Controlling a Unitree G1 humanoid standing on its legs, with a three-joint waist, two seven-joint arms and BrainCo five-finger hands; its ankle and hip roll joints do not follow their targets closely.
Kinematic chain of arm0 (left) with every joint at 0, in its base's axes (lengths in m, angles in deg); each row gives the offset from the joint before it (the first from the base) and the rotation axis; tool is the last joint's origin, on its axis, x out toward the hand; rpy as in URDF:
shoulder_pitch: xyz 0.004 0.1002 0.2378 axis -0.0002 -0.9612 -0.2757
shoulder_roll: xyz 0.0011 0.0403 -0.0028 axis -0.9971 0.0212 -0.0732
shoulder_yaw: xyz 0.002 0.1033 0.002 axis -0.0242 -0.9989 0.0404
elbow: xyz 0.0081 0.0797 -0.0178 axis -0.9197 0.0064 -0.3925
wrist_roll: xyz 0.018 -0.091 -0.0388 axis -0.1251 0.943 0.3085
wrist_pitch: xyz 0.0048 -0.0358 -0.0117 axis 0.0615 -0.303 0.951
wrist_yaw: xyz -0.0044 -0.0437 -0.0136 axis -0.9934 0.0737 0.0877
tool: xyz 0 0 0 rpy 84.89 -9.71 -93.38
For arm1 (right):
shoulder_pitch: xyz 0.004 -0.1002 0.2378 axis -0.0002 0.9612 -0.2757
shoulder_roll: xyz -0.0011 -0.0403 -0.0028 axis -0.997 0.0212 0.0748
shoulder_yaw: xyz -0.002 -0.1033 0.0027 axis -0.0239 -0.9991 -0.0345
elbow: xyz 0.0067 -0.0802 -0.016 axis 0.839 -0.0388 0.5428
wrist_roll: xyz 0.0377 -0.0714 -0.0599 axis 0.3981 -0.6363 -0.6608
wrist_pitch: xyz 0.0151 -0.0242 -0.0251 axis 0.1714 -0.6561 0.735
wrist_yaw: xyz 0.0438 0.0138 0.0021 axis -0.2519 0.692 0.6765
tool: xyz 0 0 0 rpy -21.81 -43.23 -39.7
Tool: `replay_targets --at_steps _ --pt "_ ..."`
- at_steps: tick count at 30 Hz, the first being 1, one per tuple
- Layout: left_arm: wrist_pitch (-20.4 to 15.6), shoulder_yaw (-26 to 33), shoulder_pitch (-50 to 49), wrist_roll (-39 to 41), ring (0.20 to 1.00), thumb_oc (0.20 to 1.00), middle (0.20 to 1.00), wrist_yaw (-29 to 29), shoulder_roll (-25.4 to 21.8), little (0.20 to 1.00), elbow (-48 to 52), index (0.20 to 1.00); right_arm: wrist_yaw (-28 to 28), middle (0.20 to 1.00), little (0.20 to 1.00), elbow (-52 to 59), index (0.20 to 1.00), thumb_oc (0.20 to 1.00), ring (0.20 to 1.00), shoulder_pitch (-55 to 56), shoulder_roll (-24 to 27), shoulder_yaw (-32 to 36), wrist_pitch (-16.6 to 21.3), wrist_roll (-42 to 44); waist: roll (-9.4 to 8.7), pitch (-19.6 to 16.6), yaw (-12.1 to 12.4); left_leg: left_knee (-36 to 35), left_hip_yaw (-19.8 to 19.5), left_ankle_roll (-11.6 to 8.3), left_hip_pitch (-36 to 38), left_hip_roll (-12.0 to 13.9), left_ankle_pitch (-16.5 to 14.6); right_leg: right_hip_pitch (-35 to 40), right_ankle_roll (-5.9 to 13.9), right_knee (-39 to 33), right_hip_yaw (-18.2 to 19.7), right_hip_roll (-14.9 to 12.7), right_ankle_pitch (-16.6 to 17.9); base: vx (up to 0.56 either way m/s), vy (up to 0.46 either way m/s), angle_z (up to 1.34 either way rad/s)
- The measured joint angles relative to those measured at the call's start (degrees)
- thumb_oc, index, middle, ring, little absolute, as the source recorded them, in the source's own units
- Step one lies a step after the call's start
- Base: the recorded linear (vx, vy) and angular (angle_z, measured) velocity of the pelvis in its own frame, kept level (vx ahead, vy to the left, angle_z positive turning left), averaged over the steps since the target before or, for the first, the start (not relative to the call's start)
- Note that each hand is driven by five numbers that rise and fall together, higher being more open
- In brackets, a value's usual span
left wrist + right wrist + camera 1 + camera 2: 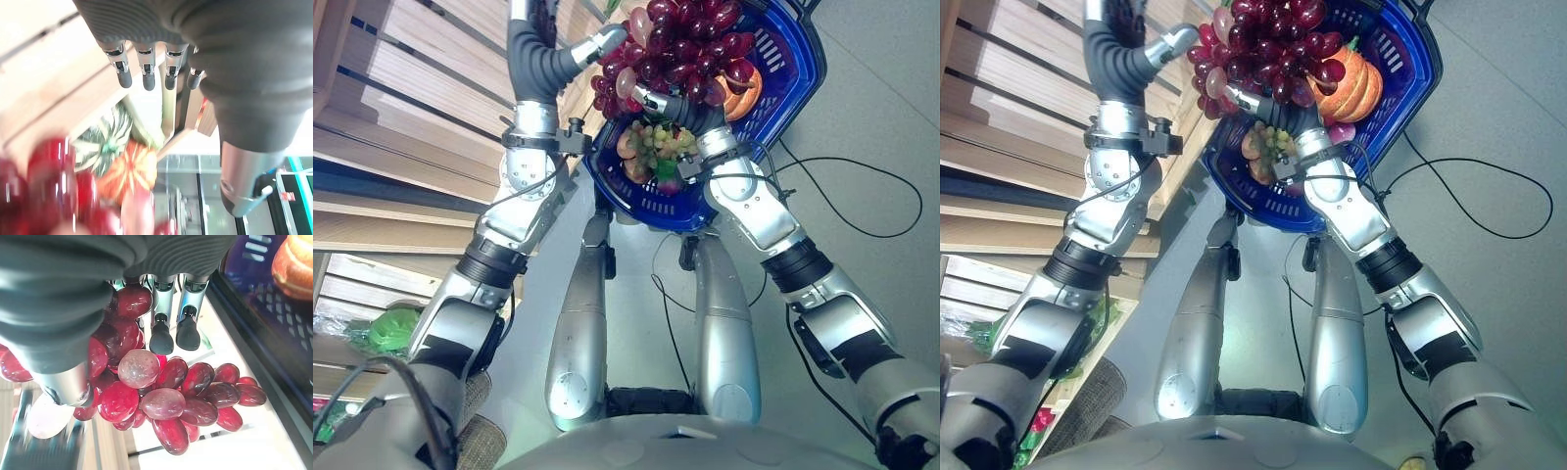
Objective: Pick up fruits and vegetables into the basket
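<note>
**Over the basket: grapes in my right hand**

Above the blue basket (783,88), my right hand (651,98) pinches the red grape bunch (680,44). My left hand (146,73) hangs beside it, fingers relaxed. A pumpkin (1356,88) and green grapes (661,142) lie inside.

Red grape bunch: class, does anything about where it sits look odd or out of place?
Yes. The red grape bunch is not down in the blue basket with the small pumpkin and green grapes. It hangs above the basket's rim, pinched by the right hand, with the left hand open near it.
</note>
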Motion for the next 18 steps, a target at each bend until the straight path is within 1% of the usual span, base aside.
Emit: replay_targets --at_steps 6,11,13,15,16,18 --pt "-0.17 0.27 0.19 -1.87 1.000 1.000 1.000 6.06 -0.08 1.000 -8.25 1.000 -3.00 0.200 0.200 -3.99 0.200 0.200 0.200 0.22 0.13 2.19 0.97 1.28 0.00 0.00 -0.11 0.15 0.04 0.00 0.13 0.00 -0.01 0.24 0.00 -0.03 -0.01 -0.05 0.00 0.00 0.013 0.00" --pt "-0.47 0.75 0.45 -1.94 1.000 1.000 1.000 8.53 -0.52 1.000 -14.28 1.000 -5.13 0.200 0.200 -8.96 0.200 0.200 0.200 0.16 0.82 2.87 1.05 3.57 0.00 0.00 -0.35 0.16 0.07 0.00 0.18 0.02 -0.01 0.29 0.00 -0.04 0.01 -0.04 0.00 0.00 0.015 0.00" --pt "-0.51 0.54 1.47 -2.82 1.000 1.000 1.000 9.28 -0.84 1.000 -18.69 1.000 -6.71 0.200 0.200 -13.27 0.200 0.200 0.200 -0.81 0.75 2.93 0.50 4.55 0.00 0.00 -0.57 0.15 0.11 0.00 0.24 0.04 -0.01 0.35 0.01 -0.10 0.04 -0.04 0.00 -0.01 0.046 -0.01" --pt "-0.39 0.29 2.73 -2.83 1.000 1.000 1.000 9.99 -1.20 1.000 -22.01 1.000 -7.16 0.200 0.200 -17.58 0.200 0.200 0.200 -2.17 0.96 2.89 -0.73 5.52 0.00 0.00 -0.60 0.15 0.17 0.00 0.23 0.06 -0.01 0.34 0.02 -0.15 0.08 -0.02 -0.01 0.00 0.000 0.00" --pt "-0.26 0.11 3.28 -2.82 1.000 1.000 1.000 10.33 -1.47 1.000 -23.37 1.000 -7.55 0.200 0.200 -20.02 0.200 0.200 0.200 -2.82 1.30 2.90 -2.11 5.71 0.00 0.00 -0.58 0.14 0.20 0.00 0.21 0.08 -0.01 0.31 0.02 -0.19 0.08 0.00 -0.01 0.00 0.000 0.00" --pt "-0.17 -0.11 4.32 -2.85 1.000 1.000 1.000 10.61 -1.69 1.000 -25.26 1.000 -7.82 0.200 0.200 -23.38 0.200 0.200 0.200 -3.67 2.32 2.38 -3.46 5.89 0.00 0.00 -0.51 0.10 0.19 0.00 0.21 0.09 -0.01 0.30 0.02 -0.24 0.08 0.00 -0.01 0.00 0.000 0.00"
